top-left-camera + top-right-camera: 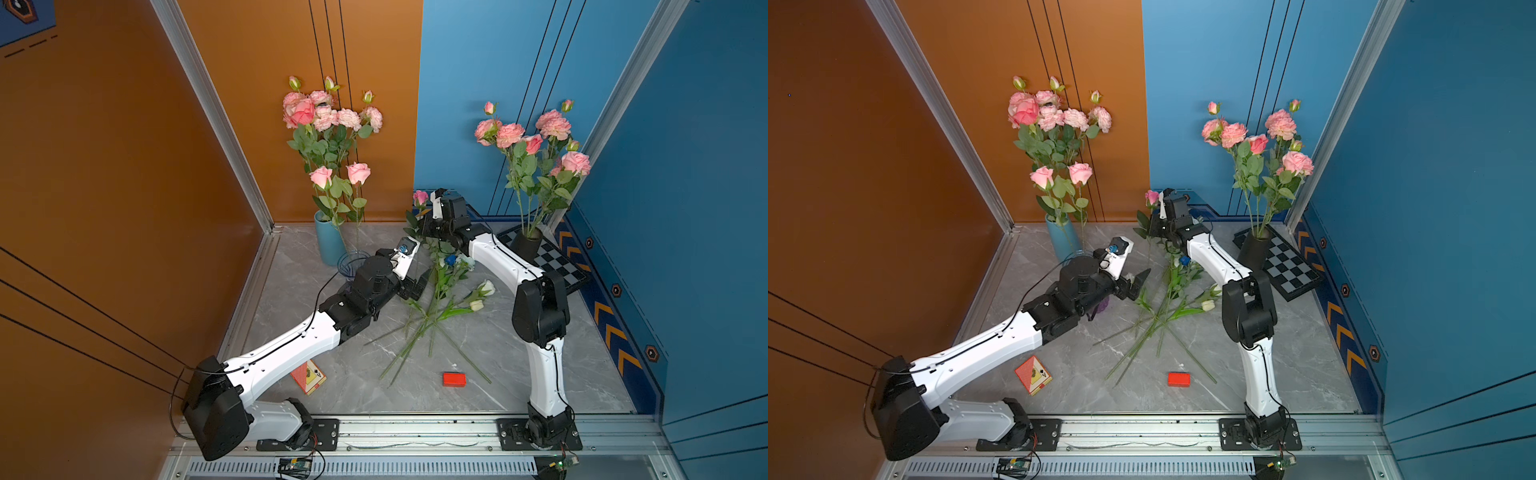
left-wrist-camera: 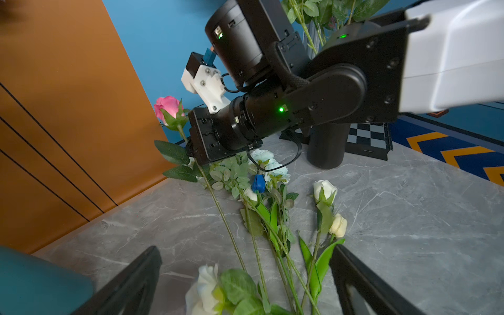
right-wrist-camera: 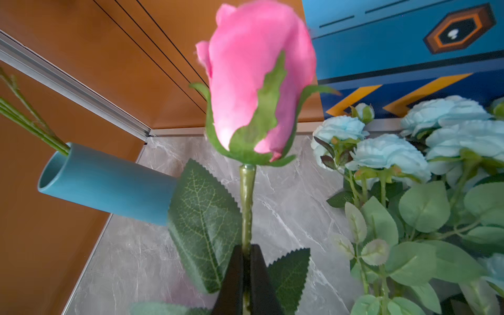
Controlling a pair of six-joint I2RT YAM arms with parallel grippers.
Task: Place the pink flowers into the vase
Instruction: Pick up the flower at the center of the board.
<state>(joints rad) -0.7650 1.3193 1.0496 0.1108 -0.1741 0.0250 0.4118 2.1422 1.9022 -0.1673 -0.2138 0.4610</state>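
I have the right gripper (image 3: 246, 275) with its jaws clamped on the stem of a pink rose (image 3: 259, 79), just below the head, lifted off the tabletop (image 1: 519, 365) near the back wall. My left gripper (image 2: 245, 275) hangs over the loose pale blue and white flowers with jaws wide apart, holding nothing. I judge this the carry step: next I need to bring the rose to my open left gripper and close that on the stem before the right one lets go.
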